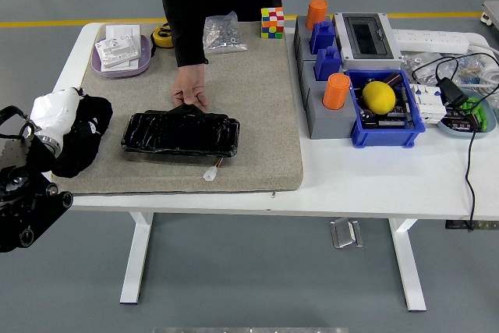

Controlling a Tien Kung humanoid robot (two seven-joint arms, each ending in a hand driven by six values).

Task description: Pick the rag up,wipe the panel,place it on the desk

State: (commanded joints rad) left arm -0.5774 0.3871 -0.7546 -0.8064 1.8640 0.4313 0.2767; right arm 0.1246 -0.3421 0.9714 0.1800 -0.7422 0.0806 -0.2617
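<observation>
A glossy black panel (180,133) lies on the grey felt mat (249,91), a small white connector on a wire (209,173) at its near edge. My left hand (58,118), white-gloved, is at the mat's left edge, shut on a black rag (82,134) that hangs from it down to the mat, left of the panel and apart from it. A person's hand (189,87) rests on the mat, fingertips at the panel's far edge. My right hand is out of view.
A purple tray with white parts (119,51), a bag of screws (221,33) and a Rubik's cube (272,23) stand at the back. Grey and blue blocks with orange cylinders (323,60), a blue bin with a lemon (380,97), an electrical box and cables fill the right side.
</observation>
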